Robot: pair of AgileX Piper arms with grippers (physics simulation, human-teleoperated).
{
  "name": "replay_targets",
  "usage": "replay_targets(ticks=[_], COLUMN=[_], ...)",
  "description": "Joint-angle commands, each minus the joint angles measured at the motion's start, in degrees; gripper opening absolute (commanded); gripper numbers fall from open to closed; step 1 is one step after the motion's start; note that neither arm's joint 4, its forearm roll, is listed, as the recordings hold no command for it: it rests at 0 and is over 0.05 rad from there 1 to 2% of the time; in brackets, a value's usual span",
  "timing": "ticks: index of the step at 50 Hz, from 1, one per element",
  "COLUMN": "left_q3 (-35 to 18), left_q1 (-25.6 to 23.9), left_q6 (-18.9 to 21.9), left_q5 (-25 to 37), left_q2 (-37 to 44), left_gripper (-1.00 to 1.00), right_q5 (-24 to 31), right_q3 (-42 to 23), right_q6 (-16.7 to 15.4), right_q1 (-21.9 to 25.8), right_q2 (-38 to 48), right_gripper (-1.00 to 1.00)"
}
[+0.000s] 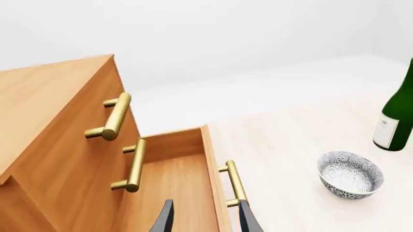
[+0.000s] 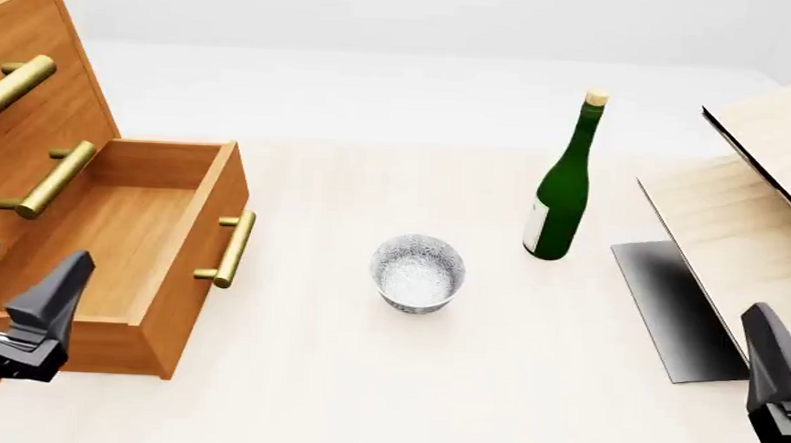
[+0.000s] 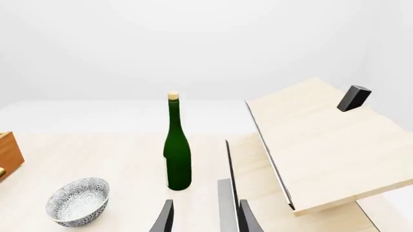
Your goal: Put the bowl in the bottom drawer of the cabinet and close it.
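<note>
Pale tabletop (image 2: 335,399) | bowl (image 2: 417,271) upright between open bottom drawer (image 2: 128,230) and bottle (image 2: 561,184) | both tools apart, empty | I'd pinch bowl's rim with right tool (image 2: 779,383), lift straight.

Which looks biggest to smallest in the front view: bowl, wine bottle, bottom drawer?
1. The bottom drawer, pulled open, clearly the largest.
2. The wine bottle, tall but narrow.
3. The bowl, smallest overall, though wider than the bottle.

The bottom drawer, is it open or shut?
Open. The bottom drawer sticks out of the cabinet, showing its bare inside; the bowl sits outside it.
</note>
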State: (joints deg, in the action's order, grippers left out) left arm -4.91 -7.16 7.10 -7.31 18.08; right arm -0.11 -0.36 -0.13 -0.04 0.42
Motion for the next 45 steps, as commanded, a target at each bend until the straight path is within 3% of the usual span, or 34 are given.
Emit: replay_targets(ticks=[1,7,9,18,31,45], left_q3=[-2.29,-3.74,-3.67,-6.12,-8.94,-11.91], left_q1=[-0.32,-0.45,-0.95,-0.57,-0.44,-1.12], left_q6=[-3.65,-3.05,-1.54,-2.96,0.53,-1.0], left_q5=[-5.84,-7.7,-7.44,-5.51,-0.55,1.43], left_q2=[12.92,19.23,18.63,23.21,24.1,28.98], left_gripper=[1.0,1.0,1.0,1.0,1.0,1.0], right_q5=[0.03,0.03,0.03,0.03,0.03,0.03], right_q3=[-0.02,-0.02,-0.02,-0.02,-0.02,-0.02], right_q6=[-0.02,-0.03,-0.01,-0.02,-0.03,-0.03], right_q1=[0.01,0.03,0.01,0.0,0.02,0.02], right_q2=[-0.01,-0.01,0.0,-0.01,0.0,-0.01], right_gripper=[1.0,1.0,1.0,1.0,1.0,1.0])
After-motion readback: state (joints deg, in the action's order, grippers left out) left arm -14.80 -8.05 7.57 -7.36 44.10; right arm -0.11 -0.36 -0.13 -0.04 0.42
